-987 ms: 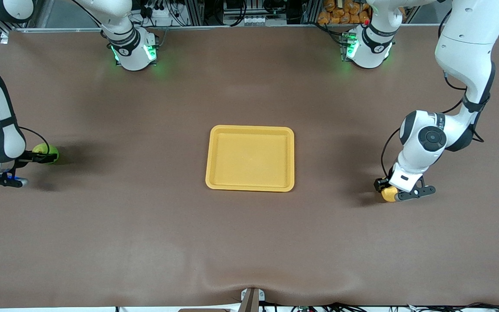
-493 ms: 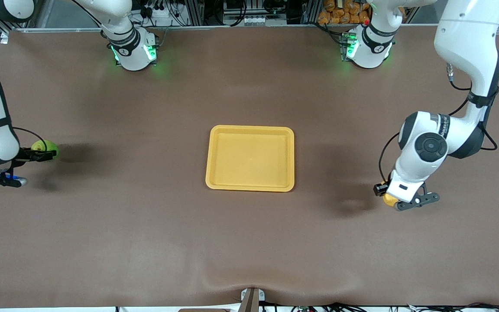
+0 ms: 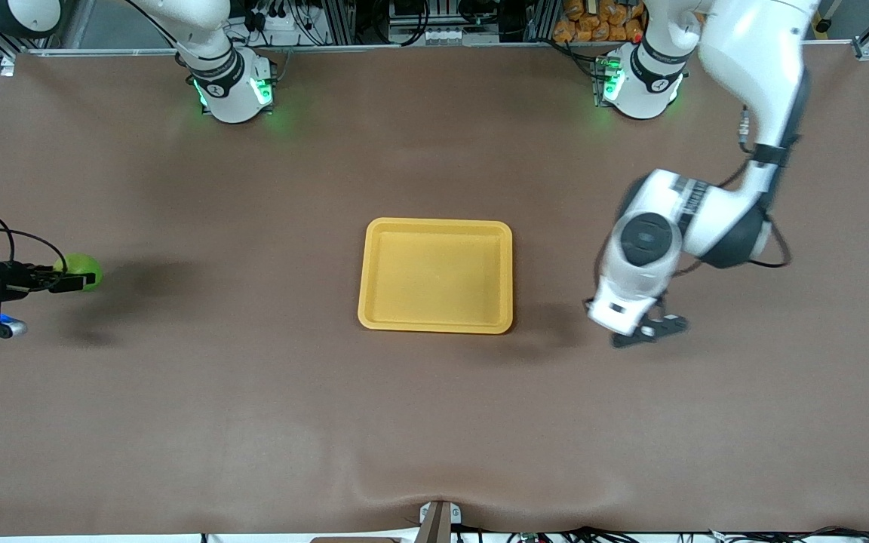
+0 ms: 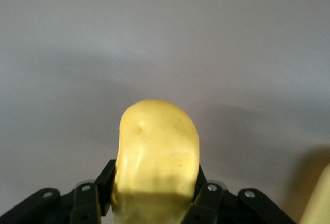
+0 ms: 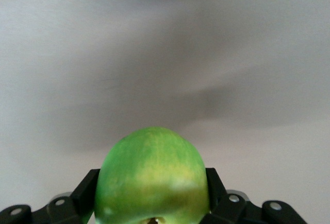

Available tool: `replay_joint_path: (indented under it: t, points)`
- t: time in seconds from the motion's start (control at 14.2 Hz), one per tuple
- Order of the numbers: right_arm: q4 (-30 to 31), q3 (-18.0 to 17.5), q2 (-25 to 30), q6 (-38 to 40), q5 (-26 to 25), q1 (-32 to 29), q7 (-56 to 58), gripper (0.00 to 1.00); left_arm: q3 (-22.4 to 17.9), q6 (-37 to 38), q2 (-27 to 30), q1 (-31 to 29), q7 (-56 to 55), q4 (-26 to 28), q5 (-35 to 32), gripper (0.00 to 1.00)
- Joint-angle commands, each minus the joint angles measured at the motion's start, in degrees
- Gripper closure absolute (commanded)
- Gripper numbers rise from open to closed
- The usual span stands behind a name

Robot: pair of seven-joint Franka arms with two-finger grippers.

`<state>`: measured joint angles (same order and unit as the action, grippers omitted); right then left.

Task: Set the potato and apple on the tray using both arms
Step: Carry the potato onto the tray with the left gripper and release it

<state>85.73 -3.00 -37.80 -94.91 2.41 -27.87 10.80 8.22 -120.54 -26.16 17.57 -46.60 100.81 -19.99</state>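
Tray (image 3: 435, 275), yellow with a low raised rim, lies flat at the middle of the brown table (image 3: 253, 392) with nothing on it.

Left gripper (image 3: 642, 332) hangs in the air over bare table just beside the tray, toward the left arm's end. Its fingers (image 4: 209, 201) are pinched on the potato (image 4: 157, 157), a lumpy yellow piece that stands out past the fingertips in the left wrist view. A corner of the tray shows at the edge of that same view. From the front camera the potato is hidden under the arm's wrist.

Right gripper (image 3: 72, 280) is at the right arm's end of the table, well apart from the tray. Its fingers (image 5: 85, 190) are clamped on either side of the green apple (image 3: 81, 268), which bulges forward between them in the right wrist view. The apple is held clear of the table.
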Motion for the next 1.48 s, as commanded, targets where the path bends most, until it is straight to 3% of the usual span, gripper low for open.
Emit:
replay_joint_path:
  t: [0.0, 0.21, 0.42, 0.7, 0.85, 1.06, 1.2, 1.34, 1.41]
  points:
    - [-4.85, -0.17, 0.54, 6.56, 1.63, 1.4, -2.53, 1.0, 0.13, 2.76, 0.76, 5.52, -2.96, -0.52, -0.67, 1.0]
    - [-9.34, -0.17, 0.8, 12.54, 1.45, 5.44, -9.11, 1.0, 0.4, 6.53, 0.15, 14.04, -14.09, -1.66, 0.03, 1.0]
    - [-11.11, -0.26, 0.89, 16.68, 1.54, 7.91, -14.13, 1.0, 0.4, 6.63, -1.86, 18.19, -16.94, -3.42, -0.05, 1.0]
    - [-11.11, -0.34, 1.76, 18.1, 1.72, 11.69, -15.71, 1.0, 0.4, 6.54, -8.71, 20.13, -16.77, -10.34, -0.67, 1.0]
    - [-11.11, -0.34, 1.94, 18.18, 2.15, 13.45, -22.1, 1.0, 0.4, 6.54, -12.67, 21.18, -16.86, -13.43, -0.58, 0.99]
    - [-10.94, -0.7, 1.95, 20.73, 2.33, 17.4, -25.3, 1.0, 0.22, 6.37, -14.79, 22.15, -16.42, -13.88, -0.75, 0.98]
    - [-10.5, -0.7, 1.77, 20.56, 6.35, 18.02, -27.4, 1.0, 0.13, 6.37, -16.02, 22.68, -16.15, -13.88, -0.84, 0.96]
    - [-10.32, -0.61, 1.68, 20.38, 8.66, 18.72, -30.12, 1.0, 0.05, 6.11, -17.25, 22.77, -16.15, -14.06, -1.8, 0.92]
    - [-10.24, -0.61, 1.68, 20.03, 8.66, 19.77, -31.35, 1.0, 0.13, 6.1, -17.86, 22.68, -16.07, -14.49, -2.16, 0.85]
